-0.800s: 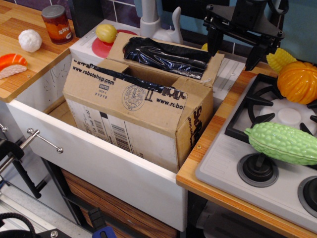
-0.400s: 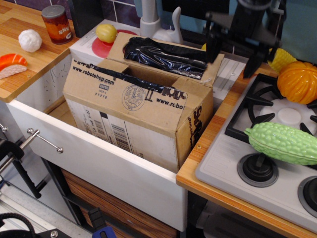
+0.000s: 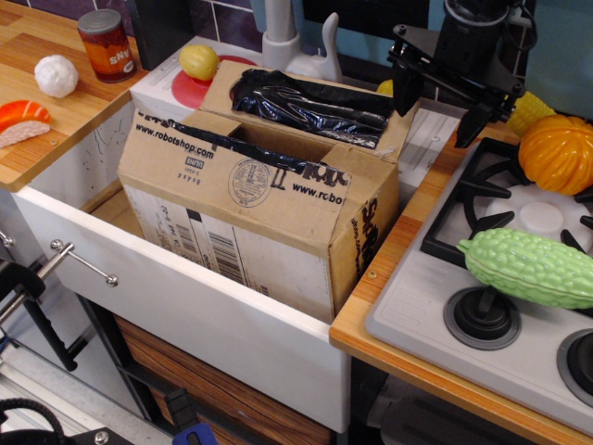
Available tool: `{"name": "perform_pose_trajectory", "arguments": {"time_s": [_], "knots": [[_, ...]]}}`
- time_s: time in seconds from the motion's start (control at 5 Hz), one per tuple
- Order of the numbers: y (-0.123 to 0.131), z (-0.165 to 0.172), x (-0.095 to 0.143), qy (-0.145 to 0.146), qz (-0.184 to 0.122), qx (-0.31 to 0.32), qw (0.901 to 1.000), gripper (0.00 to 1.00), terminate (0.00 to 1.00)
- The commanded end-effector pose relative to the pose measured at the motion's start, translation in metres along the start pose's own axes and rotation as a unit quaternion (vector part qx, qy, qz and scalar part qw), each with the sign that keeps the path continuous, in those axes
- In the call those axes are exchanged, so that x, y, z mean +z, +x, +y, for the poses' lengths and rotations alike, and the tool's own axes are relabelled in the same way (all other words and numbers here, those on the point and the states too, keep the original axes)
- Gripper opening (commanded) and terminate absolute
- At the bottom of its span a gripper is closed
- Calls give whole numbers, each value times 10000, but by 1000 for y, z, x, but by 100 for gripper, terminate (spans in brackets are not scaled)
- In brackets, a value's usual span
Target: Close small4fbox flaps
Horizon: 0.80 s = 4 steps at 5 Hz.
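Black and angular, the claw (image 3: 443,104) hangs with its two fingers spread wide and nothing between them. The finger bar, sloping a moment ago, still slopes down toward the stove side, and the whole head has drawn a little further back, away from the camera. No cardboard has been touched by this; the motion reads as lining up for a push, not as the push itself.

Just below and to the camera-left of the claw stands the big flap (image 3: 310,102), raised at the back of the box (image 3: 250,213), its crinkled black tape facing forward. The nearer finger sits close by that flap's upper corner, though contact cannot be made out. Further out in the same direction, the near flap (image 3: 259,176) lies folded over the opening and a short flap lies down at the far left end, leaving a dark gap in the middle. The box itself rests in the white sink (image 3: 185,297), unmoved across the three pictures.

So the task is part done, and the rear flap looks like the next one to bring down. On the claw's other side, a yellow corn (image 3: 524,109) and an orange pumpkin (image 3: 556,153) lie near the stove (image 3: 435,306).
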<state>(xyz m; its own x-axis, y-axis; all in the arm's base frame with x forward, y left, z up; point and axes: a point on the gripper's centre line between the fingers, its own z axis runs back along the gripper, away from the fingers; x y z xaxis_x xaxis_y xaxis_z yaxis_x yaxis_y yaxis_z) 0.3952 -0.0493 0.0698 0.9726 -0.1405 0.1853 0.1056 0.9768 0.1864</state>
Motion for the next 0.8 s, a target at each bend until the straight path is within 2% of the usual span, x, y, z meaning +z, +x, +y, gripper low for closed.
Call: {"name": "perform_pose_trajectory", "arguments": {"time_s": [0.0,0.2,0.4,0.6], "knots": [[25,18,21,-128,-462,-351,9982,100,0],[32,20,18,-139,-573,-475,9971,100,0],[33,23,2,-422,-634,-479,9959,100,0],[32,25,-6,-565,-623,-518,9951,100,0]]}}
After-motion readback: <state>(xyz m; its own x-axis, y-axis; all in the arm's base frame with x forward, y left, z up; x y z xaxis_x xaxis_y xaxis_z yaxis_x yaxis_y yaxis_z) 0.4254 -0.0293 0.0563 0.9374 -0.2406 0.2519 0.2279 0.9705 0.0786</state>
